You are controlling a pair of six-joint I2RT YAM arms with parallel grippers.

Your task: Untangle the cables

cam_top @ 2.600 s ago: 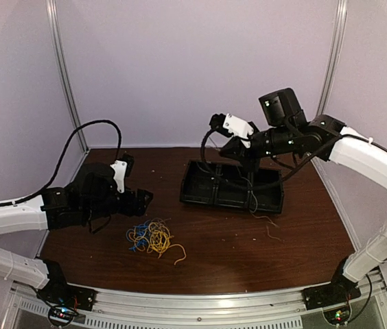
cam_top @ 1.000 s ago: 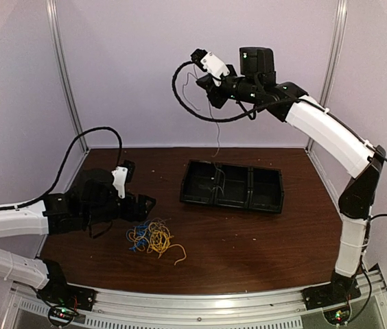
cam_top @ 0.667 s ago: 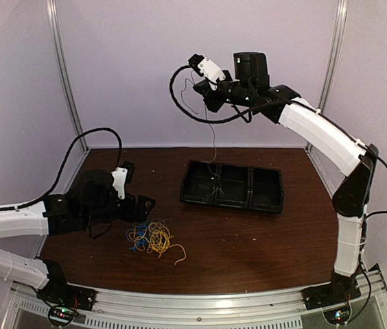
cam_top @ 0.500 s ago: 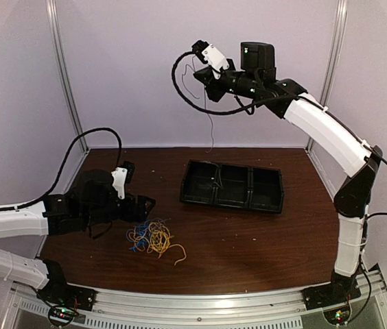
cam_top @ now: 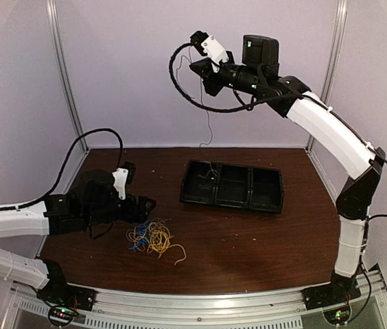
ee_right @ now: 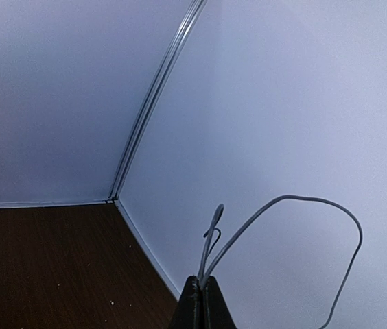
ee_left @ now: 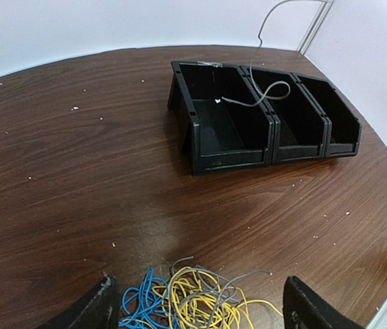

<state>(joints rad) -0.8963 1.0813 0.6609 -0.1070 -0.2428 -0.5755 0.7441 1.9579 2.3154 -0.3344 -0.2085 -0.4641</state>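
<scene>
The right tool (ee_right: 202, 282) was clenched on a pale grey cable (ee_right: 289, 197), high above the bench (ee_left: 77, 171). The cable's lower end hung in the air above the black tray (ee_left: 228, 147). The left tool (ee_left: 198, 298) was released wide, low over the tangled bundle (cam_top: 152, 238) of yellow, blue and grey cables on the bench.

Right arm reaches high; right gripper (cam_top: 197, 68) sits at upper centre of frame, against the back wall. A thin grey wire (cam_top: 209, 127) hangs straight down from it, its lower end dangling above the black tray (cam_top: 229, 203) at mid-frame. Jaws closed on the wire.

Left arm lies low along the left side; left gripper (cam_top: 145, 203) points right, jaws apart, nothing between them. Just below and right of it, a tangle of yellow and blue wires (cam_top: 152, 238) rests on the brown table (cam_top: 269, 240), well apart from the tray.
</scene>
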